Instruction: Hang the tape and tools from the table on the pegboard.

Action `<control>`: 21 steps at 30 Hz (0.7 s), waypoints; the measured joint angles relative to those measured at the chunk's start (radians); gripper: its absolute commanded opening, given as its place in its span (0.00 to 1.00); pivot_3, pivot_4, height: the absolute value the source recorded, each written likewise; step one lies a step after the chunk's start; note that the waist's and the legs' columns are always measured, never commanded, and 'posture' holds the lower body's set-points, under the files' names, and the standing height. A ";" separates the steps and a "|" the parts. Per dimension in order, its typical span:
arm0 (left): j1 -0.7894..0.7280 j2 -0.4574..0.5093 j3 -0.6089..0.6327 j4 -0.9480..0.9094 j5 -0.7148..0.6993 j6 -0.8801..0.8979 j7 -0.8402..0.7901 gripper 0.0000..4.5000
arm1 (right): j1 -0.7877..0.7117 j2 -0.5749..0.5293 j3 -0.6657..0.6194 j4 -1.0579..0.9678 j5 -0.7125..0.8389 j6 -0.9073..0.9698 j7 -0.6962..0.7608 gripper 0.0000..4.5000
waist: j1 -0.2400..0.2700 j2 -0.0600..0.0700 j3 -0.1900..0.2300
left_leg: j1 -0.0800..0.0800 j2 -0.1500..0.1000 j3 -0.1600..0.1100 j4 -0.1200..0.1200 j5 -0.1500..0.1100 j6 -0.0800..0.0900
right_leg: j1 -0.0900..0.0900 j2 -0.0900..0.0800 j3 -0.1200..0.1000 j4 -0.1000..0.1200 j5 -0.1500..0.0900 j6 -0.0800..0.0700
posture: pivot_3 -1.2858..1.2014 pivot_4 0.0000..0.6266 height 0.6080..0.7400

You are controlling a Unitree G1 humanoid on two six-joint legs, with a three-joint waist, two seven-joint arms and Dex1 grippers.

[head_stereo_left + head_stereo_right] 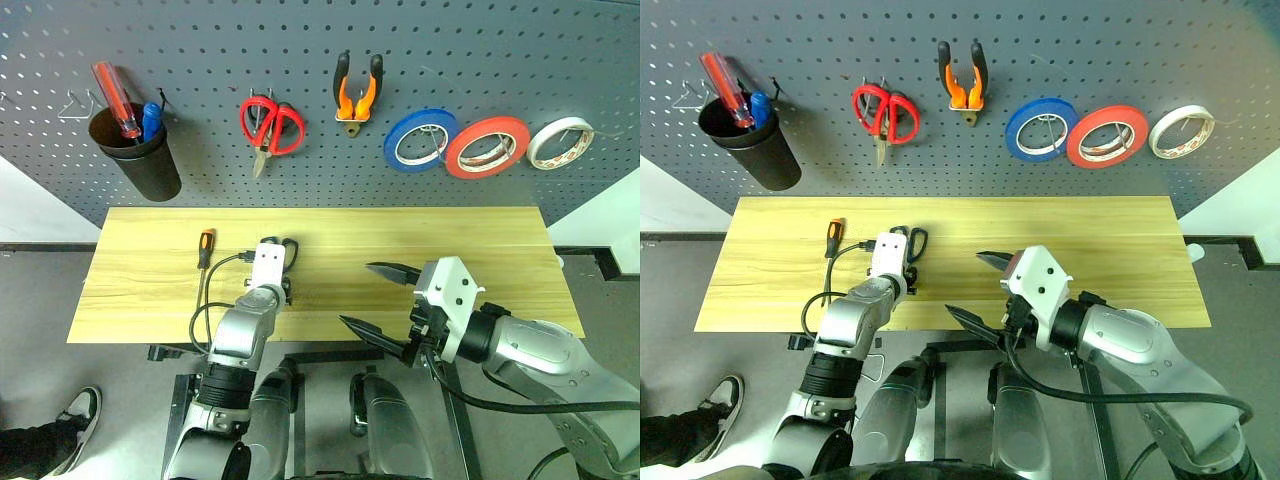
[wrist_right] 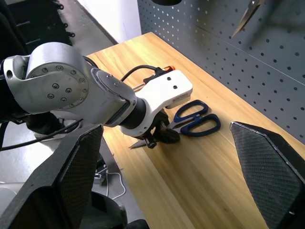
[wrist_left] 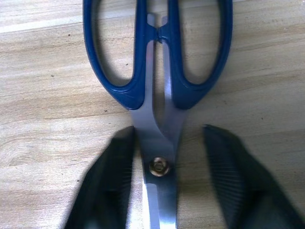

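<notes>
The dark blue scissors (image 3: 136, 90) lie flat on the wooden table (image 1: 480, 240), handles toward the pegboard (image 1: 200, 60). My left gripper (image 3: 167, 136) is down over them with a finger on each side of the pivot. One finger touches the blade; a gap remains at the other. Left of them lies the slim screwdriver (image 1: 205, 247) with its orange-and-black handle. My right gripper (image 1: 358, 294) hovers open and empty over the table's front edge, right of centre. The orange-and-black pliers (image 1: 357, 92) and the red tape (image 1: 487, 146) hang on the pegboard.
A black cup (image 1: 140, 165) holding a red screwdriver hangs at the pegboard's left, beside a bare wire hook (image 1: 75, 105). Red scissors (image 1: 270, 125), a blue roll (image 1: 420, 138) and a white roll (image 1: 560, 142) hang there too. A person's shoe (image 1: 78, 412) is on the floor, lower left.
</notes>
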 measured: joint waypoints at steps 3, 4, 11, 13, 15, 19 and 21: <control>-0.004 0.002 0.000 0.000 0.000 0.009 0.001 0.15 | 0.001 -0.003 0.000 0.000 0.000 0.000 0.000 1.00 | 0.001 0.000 0.000 | 0.000 0.000 0.000 0.000 0.000 0.000 | 0.000 0.000 0.000 0.000 0.000 0.000 | 0.51 0.51 0.72; -0.004 0.001 0.000 0.000 0.000 0.010 0.001 0.15 | 0.002 -0.004 0.000 0.000 0.000 0.000 0.000 1.00 | 0.001 0.000 0.000 | 0.000 0.000 0.000 0.000 0.000 0.000 | 0.000 0.000 0.000 0.000 0.000 0.000 | 0.51 0.51 0.72; -0.004 0.001 -0.002 -0.002 0.001 0.013 0.000 0.14 | 0.002 -0.005 0.000 0.000 0.000 -0.002 0.000 1.00 | 0.001 0.000 0.000 | 0.000 0.000 0.000 0.000 0.000 0.000 | 0.000 0.000 0.000 0.000 0.000 0.000 | 0.51 0.51 0.72; -0.001 0.005 -0.012 -0.007 0.001 0.014 -0.002 0.14 | 0.002 -0.006 0.000 0.000 -0.001 -0.003 0.000 1.00 | 0.001 0.000 0.000 | 0.000 0.000 0.000 0.000 0.000 0.000 | 0.000 0.000 0.000 0.000 0.000 0.000 | 0.51 0.51 0.72; 0.005 0.010 -0.018 -0.014 0.001 0.014 -0.006 0.14 | 0.002 -0.006 0.000 0.000 -0.002 -0.004 0.000 1.00 | 0.001 0.000 0.000 | 0.000 0.000 0.000 0.000 0.000 0.000 | 0.000 0.000 0.000 0.000 0.000 0.000 | 0.51 0.51 0.72; 0.040 0.033 -0.059 -0.058 0.005 0.012 -0.033 0.13 | 0.002 -0.006 0.000 0.000 -0.004 -0.010 0.000 1.00 | 0.001 0.000 0.000 | 0.000 0.000 0.000 0.000 0.000 0.000 | 0.000 0.000 0.000 0.000 0.000 0.000 | 0.51 0.51 0.72; 0.068 0.052 -0.090 -0.091 0.014 0.013 -0.045 0.13 | 0.003 -0.006 0.000 0.000 -0.007 -0.015 0.000 1.00 | 0.001 0.000 0.000 | 0.000 0.000 0.000 0.000 0.000 0.000 | 0.000 0.000 0.001 -0.001 0.000 0.000 | 0.51 0.51 0.72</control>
